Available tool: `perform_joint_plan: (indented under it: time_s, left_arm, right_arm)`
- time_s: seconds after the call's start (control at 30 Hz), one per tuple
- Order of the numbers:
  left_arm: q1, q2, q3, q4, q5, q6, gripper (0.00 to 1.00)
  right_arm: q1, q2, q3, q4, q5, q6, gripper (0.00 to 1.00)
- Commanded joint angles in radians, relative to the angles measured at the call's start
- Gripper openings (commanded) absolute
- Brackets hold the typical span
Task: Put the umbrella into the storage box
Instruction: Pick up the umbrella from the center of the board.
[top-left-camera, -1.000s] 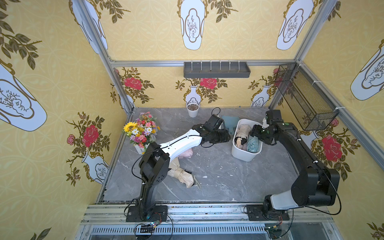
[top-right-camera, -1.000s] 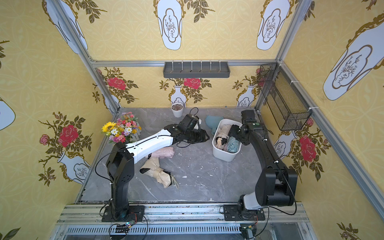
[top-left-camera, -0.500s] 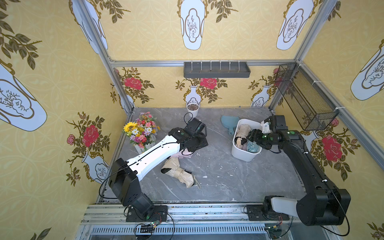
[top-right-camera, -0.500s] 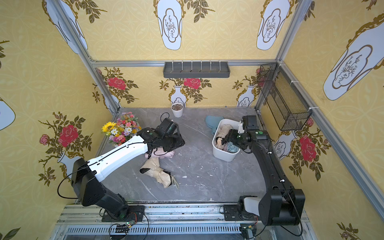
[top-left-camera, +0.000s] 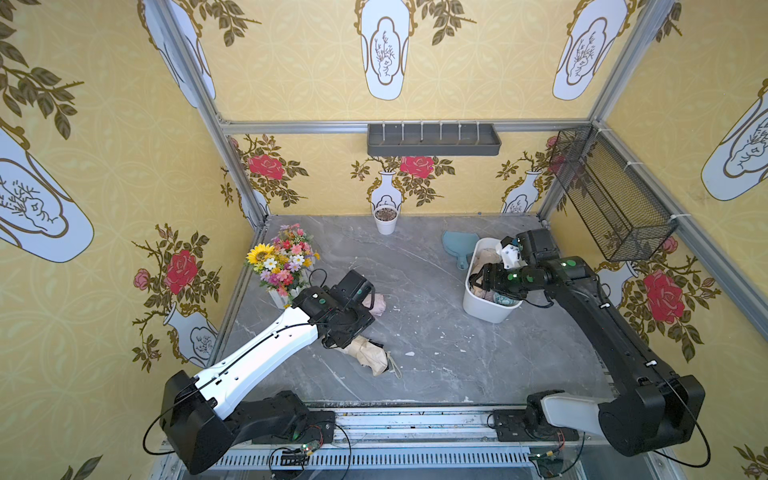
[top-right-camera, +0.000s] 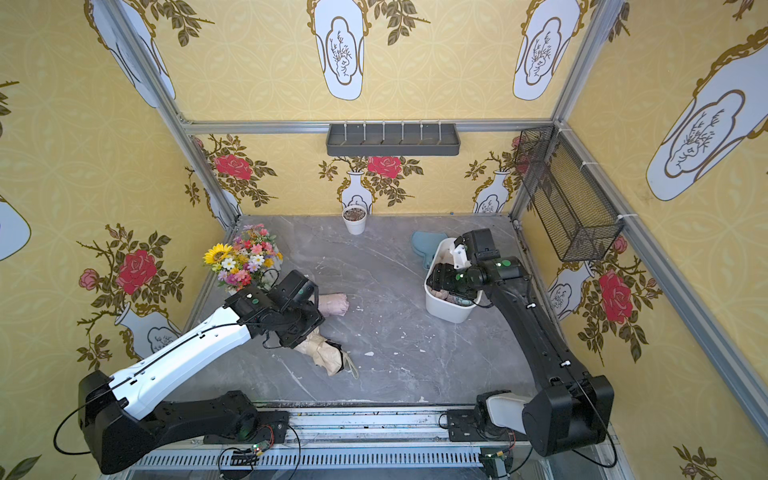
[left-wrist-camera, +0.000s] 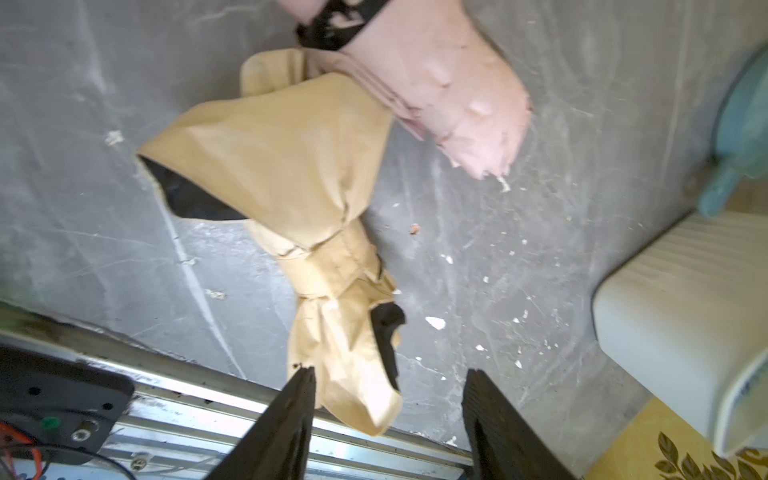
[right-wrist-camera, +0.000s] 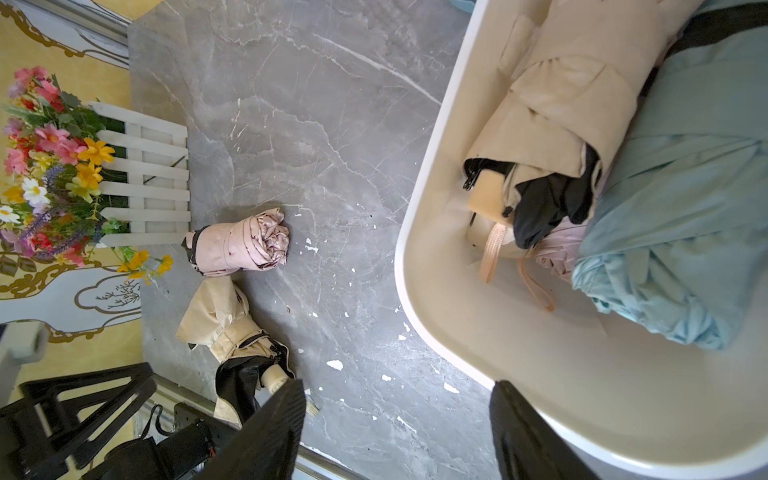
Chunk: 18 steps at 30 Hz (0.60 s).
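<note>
Directly beneath the left claw (left-wrist-camera: 388, 399), whose two black fingers stand spread with nothing pinched, a tan folded fabric umbrella (left-wrist-camera: 307, 199) with black lining lies loose on the grey marbled tabletop (left-wrist-camera: 519, 232). Its narrow end shows in the gap between the fingers. Farther out from that claw, a pink rolled fabric umbrella (left-wrist-camera: 440, 83) lies against the tan one's flared end. The right claw (right-wrist-camera: 399, 415) is also spread and empty, and it hangs above the rim of the deep white oblong plastic storage box (right-wrist-camera: 519, 353). In the box, ahead of that claw, a beige folded umbrella (right-wrist-camera: 561, 104) and a light blue folded umbrella (right-wrist-camera: 685, 208) lie touching, side by side.
</note>
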Motion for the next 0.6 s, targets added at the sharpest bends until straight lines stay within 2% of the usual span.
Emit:
perform_joint_plan:
  time_s: [0.0, 0.17, 0.4, 0.5, 0.57]
  left_arm:
    - [0.033, -0.021, -0.076, 0.072, 0.052, -0.029, 0.65]
    - [0.085, 0.057, -0.120, 0.117, 0.105, 0.037, 0.69]
    - [0.091, 0.104, -0.208, 0.198, 0.156, 0.036, 0.72]
    - [0.092, 0.108, -0.262, 0.236, 0.168, 0.037, 0.79]
    - [0.092, 0.106, -0.285, 0.252, 0.172, 0.035, 0.79]
  right_arm:
    - [0.005, -0.009, -0.002, 0.002, -0.019, -0.014, 0.75]
    - [0.006, -0.019, 0.004, -0.003, -0.022, -0.012, 0.77]
    - [0.005, -0.038, 0.010, -0.015, -0.016, -0.022, 0.79]
    - [0.004, -0.029, 0.023, -0.021, -0.018, -0.022, 0.79]
    - [0.005, -0.021, 0.031, -0.023, -0.020, -0.016, 0.79]
